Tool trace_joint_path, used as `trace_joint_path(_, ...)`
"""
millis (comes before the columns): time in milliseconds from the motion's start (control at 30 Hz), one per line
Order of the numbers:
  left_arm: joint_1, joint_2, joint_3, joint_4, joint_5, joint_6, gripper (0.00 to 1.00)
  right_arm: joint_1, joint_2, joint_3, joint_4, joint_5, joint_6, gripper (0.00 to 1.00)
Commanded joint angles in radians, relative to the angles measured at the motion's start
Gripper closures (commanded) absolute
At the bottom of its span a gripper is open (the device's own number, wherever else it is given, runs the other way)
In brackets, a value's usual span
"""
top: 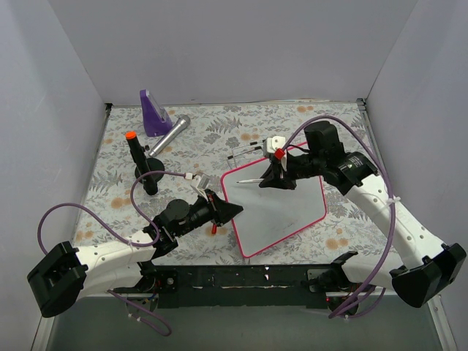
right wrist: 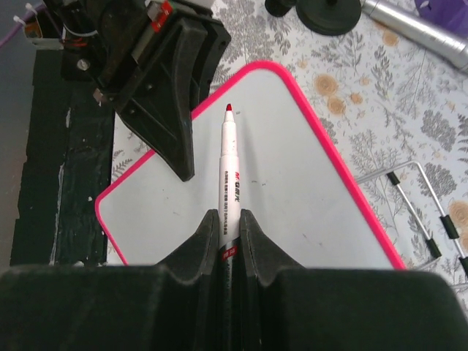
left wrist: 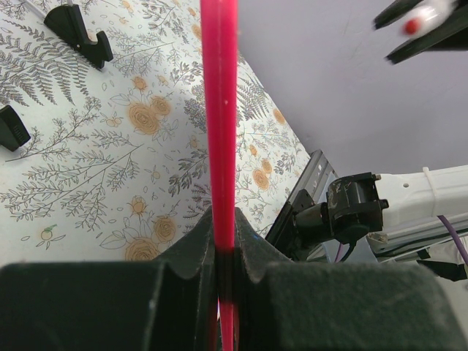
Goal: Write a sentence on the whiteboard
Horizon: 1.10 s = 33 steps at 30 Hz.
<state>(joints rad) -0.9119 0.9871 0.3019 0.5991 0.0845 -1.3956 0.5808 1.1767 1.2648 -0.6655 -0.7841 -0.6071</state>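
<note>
Pink-red-framed glossy white whiteboard (top: 281, 212): centre of the table, just beyond the arm bases; face blank, no sentence visible.
Left gripper (top: 235, 210): clamped narrow on the board's left frame edge.
Right gripper (right wrist: 229, 223): closed on a white, red-tipped marker (right wrist: 229, 157), its tip at the board's far-left corner.
Slip risk: pressing down could push the marker back through the jaws.
Pivot risk: stroke drag could swing the board about its single clamp and skew the lettering.

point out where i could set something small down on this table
Bare cloth between the left wall and the black stand; a strip at the back between silver tube and wire rack; a patch between whiteboard and right arm. Crowded around the board's far edge.
</note>
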Motion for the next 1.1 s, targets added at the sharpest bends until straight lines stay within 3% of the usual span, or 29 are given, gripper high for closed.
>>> trace_joint_path(0, -0.004, -0.031, 0.034, 0.070, -0.028, 0.020, 1.00, 0.007, -0.018, -0.070, 0.072, 0.055, 0.035, 0.99)
trace_joint_path(1067, -0.005, -0.022, 0.032, 0.110, 0.006, 0.052, 1.00, 0.005, 0.015, -0.171, 0.190, 0.086, 0.116, 0.99)
